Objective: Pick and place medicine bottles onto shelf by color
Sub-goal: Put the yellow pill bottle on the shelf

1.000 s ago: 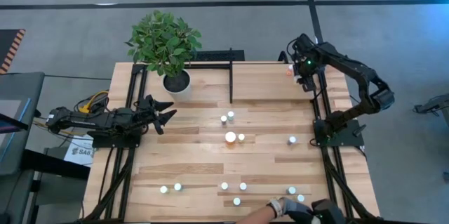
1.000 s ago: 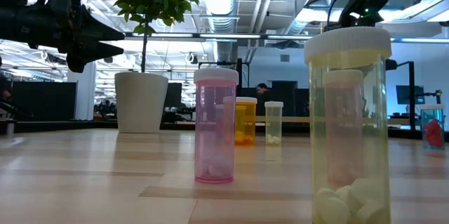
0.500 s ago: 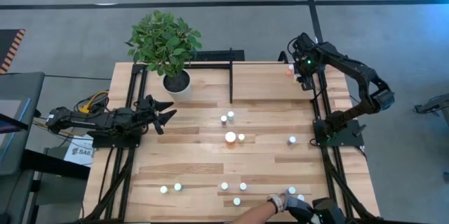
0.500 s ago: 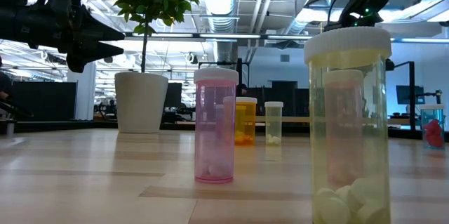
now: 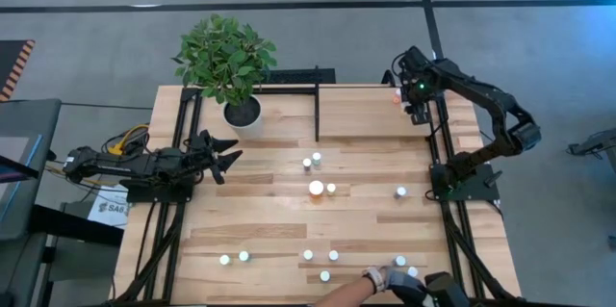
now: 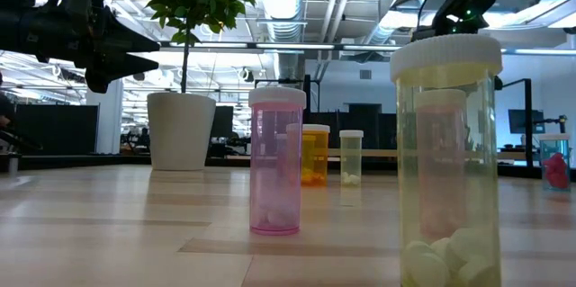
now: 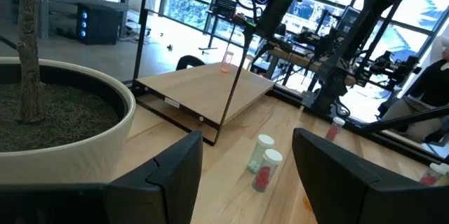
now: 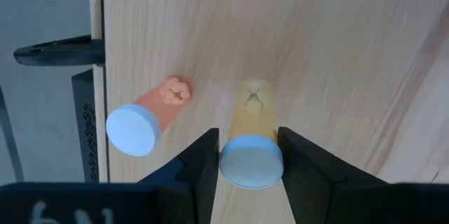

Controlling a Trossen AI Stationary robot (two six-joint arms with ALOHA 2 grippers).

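Fingers of the right gripper (image 8: 245, 155) clamp a yellow bottle (image 8: 250, 155) just under its white cap, over the shelf (image 5: 371, 115) near its far right corner; in the high view the arm hides that bottle. Orange bottle (image 8: 149, 115) stands just beside it, close to the shelf's black edge bar. Left gripper (image 5: 231, 156): fingers apart, empty, hovering at the bench's (image 5: 260, 220) left edge near the plant pot (image 5: 242, 113). Loose bottles (image 5: 316, 189) dot the bench middle and a row along the near edge; body colours unreadable from above. Open wood lies between the two groups. A gloved hand (image 5: 387, 279), cut off by the near edge, reaches among the near-right bottles.
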